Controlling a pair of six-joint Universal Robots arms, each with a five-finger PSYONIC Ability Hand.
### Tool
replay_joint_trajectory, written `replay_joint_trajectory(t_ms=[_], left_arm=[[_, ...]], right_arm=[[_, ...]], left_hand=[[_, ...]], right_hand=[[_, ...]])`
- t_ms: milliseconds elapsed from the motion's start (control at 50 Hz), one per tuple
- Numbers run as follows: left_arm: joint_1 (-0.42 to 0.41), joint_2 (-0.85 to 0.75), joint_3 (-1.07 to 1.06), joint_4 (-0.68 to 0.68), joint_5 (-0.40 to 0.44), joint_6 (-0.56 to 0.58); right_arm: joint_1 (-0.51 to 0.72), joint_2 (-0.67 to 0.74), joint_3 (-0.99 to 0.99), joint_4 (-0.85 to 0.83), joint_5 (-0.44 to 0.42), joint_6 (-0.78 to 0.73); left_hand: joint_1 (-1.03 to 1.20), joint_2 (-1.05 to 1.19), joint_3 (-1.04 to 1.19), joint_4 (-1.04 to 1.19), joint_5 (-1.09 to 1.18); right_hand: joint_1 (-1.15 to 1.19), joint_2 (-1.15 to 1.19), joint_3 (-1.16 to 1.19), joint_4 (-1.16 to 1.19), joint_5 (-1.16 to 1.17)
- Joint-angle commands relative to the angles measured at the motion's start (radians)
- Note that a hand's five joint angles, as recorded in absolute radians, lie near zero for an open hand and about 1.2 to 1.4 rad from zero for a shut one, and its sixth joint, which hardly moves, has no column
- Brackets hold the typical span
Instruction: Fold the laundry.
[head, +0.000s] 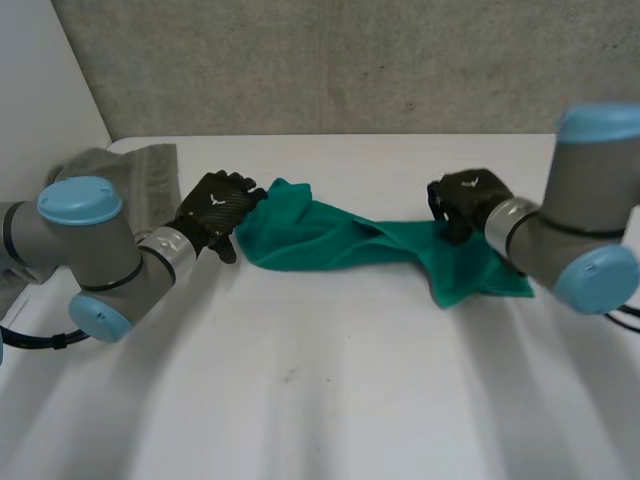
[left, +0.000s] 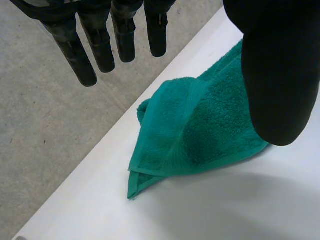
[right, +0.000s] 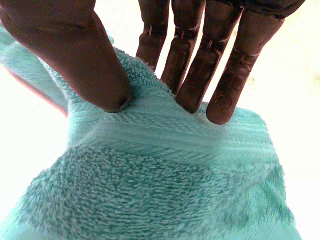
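Head view: green towel (head: 330, 240) is laid bunched lengthwise on the white table (head: 320, 390), left hand (head: 215, 212) at one end, right hand (head: 465, 200) on the other. Left wrist view: fingers (left: 100, 45) are held straight over the doubled towel end, nothing gripped, likely staged for a grab. Right wrist view: a towel ridge is pinched between thumb (right: 85, 55) and fingers, probably to move that end.

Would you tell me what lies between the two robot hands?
In the head view, the bunched green towel spans from the left robot hand to the right robot hand.
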Motion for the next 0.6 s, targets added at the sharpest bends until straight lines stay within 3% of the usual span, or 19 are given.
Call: replay_joint_trajectory(t_ms=[20,300,600], left_arm=[[-0.001,0.001,0.001,-0.006,0.003,-0.067],[-0.010,-0.008,0.015,-0.015,0.005,-0.122],[-0.054,-0.009,-0.010,-0.099,0.074,-0.122]], right_arm=[[-0.010,-0.196,0.029,0.196,-0.136,-0.002],[0.001,-0.474,0.156,0.240,-0.176,0.010],[0.001,-0.541,0.204,0.225,-0.205,0.012]], left_hand=[[0.051,0.045,0.045,0.043,0.040],[0.069,0.063,0.062,0.060,0.057],[0.186,0.180,0.180,0.178,0.175]], right_hand=[[0.438,0.229,0.231,0.209,0.253],[0.438,0.229,0.231,0.209,0.253],[0.438,0.229,0.231,0.209,0.253]])
